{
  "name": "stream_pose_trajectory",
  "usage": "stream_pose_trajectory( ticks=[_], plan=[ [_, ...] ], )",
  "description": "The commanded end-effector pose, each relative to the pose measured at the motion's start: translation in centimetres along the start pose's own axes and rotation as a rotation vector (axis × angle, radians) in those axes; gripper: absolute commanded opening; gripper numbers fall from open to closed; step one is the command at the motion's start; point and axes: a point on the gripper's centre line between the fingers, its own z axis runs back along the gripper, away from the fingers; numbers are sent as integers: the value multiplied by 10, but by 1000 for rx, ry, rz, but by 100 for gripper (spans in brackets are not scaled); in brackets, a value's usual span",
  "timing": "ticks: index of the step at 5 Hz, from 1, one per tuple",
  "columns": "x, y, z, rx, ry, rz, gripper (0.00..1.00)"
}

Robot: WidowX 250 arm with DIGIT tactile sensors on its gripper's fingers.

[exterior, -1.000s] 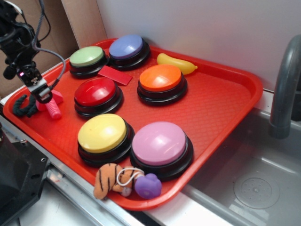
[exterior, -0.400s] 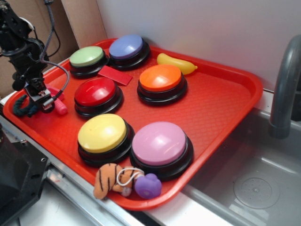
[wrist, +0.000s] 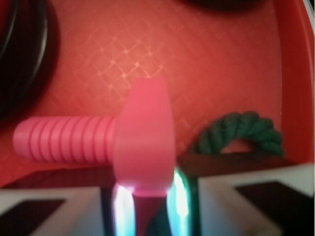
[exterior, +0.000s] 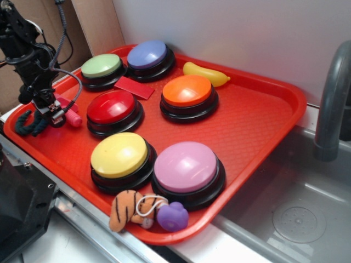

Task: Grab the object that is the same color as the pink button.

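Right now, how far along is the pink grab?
Done: gripper has reached the pink bolt at the tray's left edge. In hand: the wrist view shows its fingers bracketing the bolt's head, which looks gripped. Left: lifting it; whether it's off the tray is unclear.

Arm enters from the upper left of the exterior view, black links and loose cables angled downward, wrist pointing down toward the left edge of the work area. Gripper (exterior: 55,112) sits low, fingers (wrist: 54,211) pointing down. In the wrist view the two pale pads flank a narrow gap and are closed on the flat head of the pink bolt (wrist: 142,142), whose ribbed shaft sticks out sideways.
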Motion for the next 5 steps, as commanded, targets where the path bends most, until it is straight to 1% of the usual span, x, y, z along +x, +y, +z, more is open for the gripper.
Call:
stream_pose_trajectory(
  ticks=[1,2,3,4,5],
  plan=[
    [13,-13,54,11,11,73,0],
    [21,-36,86,16,6,120,0],
    [28,-59,117,-41,-35,146,0],
    [30,-72,135,-74,-73,170,0],
    [32,-77,142,-93,-67,151,0]
  ],
)
